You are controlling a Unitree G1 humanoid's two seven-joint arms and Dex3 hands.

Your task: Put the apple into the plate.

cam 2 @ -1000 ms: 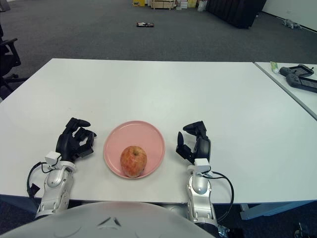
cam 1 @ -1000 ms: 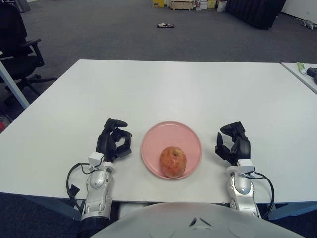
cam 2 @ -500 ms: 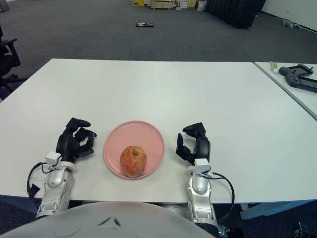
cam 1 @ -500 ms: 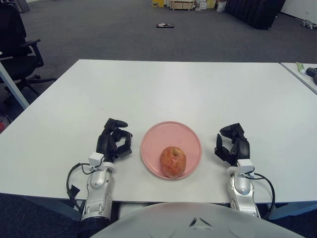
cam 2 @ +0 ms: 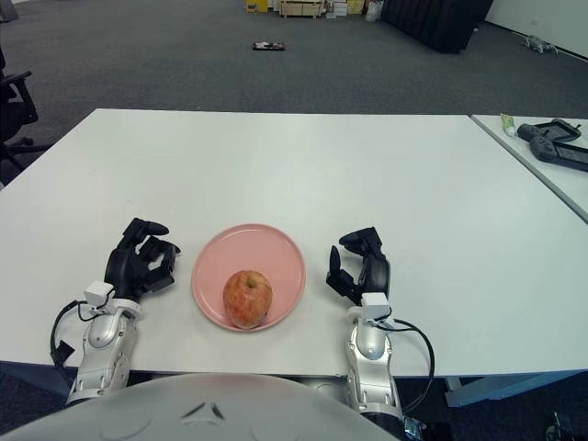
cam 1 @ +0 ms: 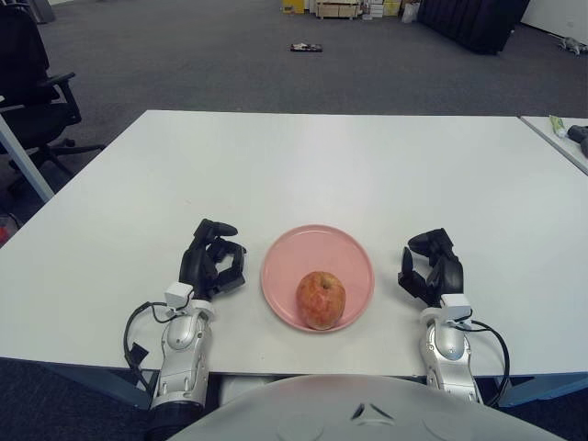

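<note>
Black three-finger right hand (cam 1: 432, 268): shows just right of the pink plate (cam 1: 318, 248), clear of its rim; fingers loosely curled and empty, gripping nothing. Against the frame of one second earlier it sits a shade lower and nearer the table's front edge; against the half-second frame it shows no visible shift. Judged as settled after a small retreat.

Left hand (cam 1: 213, 258): shows just left of the plate, fingers likewise curled on nothing. No difference from either earlier frame.

Apple (cam 1: 321, 299): red-yellow, lying on the near part of the plate, inside the rim, close to the front lip, untouched by either hand. Position unchanged across all three moments.

Plate: flat on the white table (cam 1: 312, 165), between the two hands, not displaced.

Table: bare apart from the above; a neighbouring table's corner at far right carries small items too minor to identify. Office chair (cam 1: 28, 83) stands at far left on grey carpet.

Assessment: the only recent change is the right hand's slight draw-back, now stopped. With the apple resting in the plate and both hands apart from it, the task reads as complete; no further placing move appears called for. Risk noted: apple sits near the front rim, so a knock to the plate could roll it off.
</note>
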